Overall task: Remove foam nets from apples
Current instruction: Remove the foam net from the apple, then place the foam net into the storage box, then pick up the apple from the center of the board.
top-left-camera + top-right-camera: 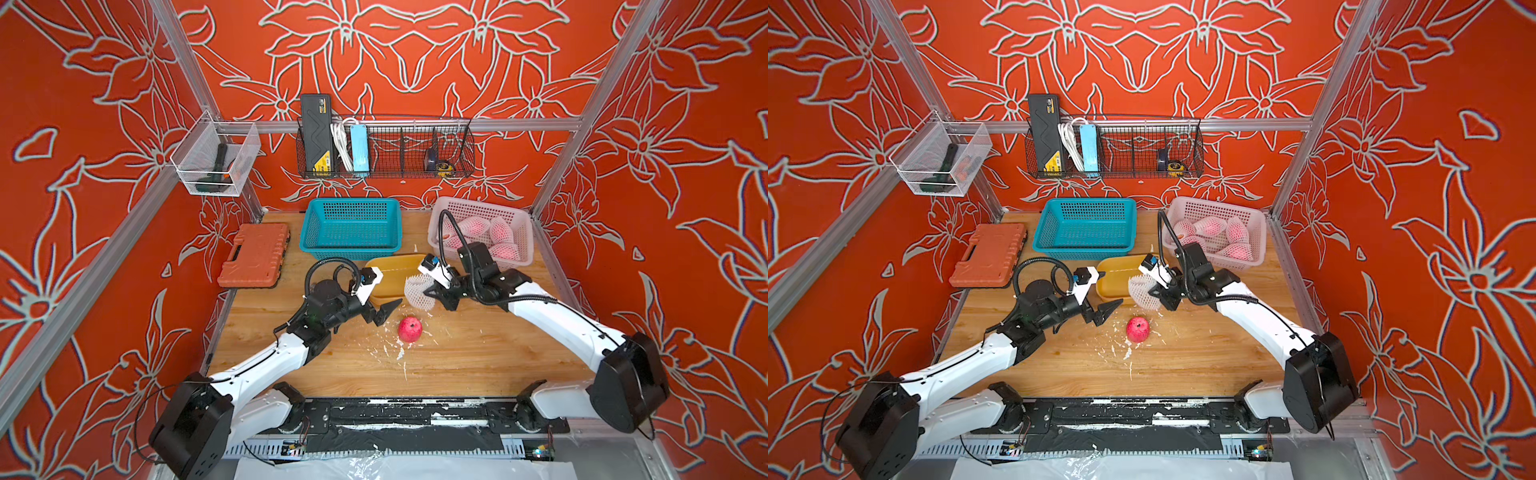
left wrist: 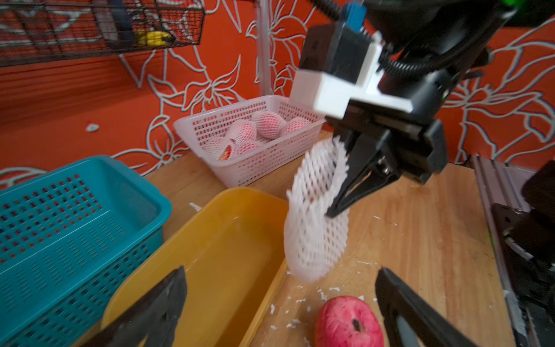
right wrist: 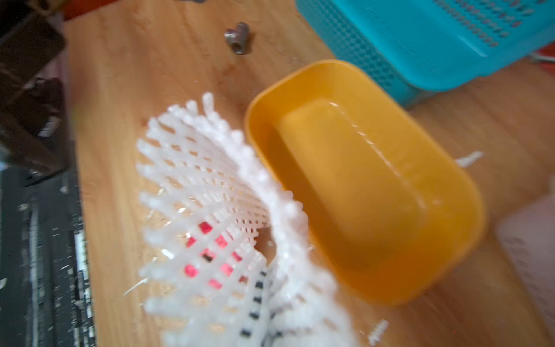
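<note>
1. One bare apple (image 1: 410, 329) sits near the middle of the table (image 1: 478, 365), with white foam crumbs (image 1: 388, 349) scattered around it. It looks firm, smooth and round, so I judge it will roll if nudged and is best pinched across its widest part.
2. At the apple's 10 o'clock, the left gripper (image 1: 386, 312) hangs low, jaws spread wide and empty. Its arm is stretched forward and inward, fingers aimed toward 2 o'clock.
3. At the apple's 1 o'clock, the right gripper (image 2: 333, 210) is pinched tight on the rim of an empty foam net (image 2: 312, 228), which dangles from it. The arm is bent at the elbow, wrist pointing toward 9 o'clock. The net looks light, soft and springy, and it sheds bits, so take an edge.
4. Just beyond, the yellow tub (image 1: 395, 270) lies empty.
5. Farthest, at 1 o'clock, the pink basket (image 1: 478, 203) holds the netted apples (image 1: 500, 230). The teal basket (image 1: 351, 228) at 11 o'clock is empty.
</note>
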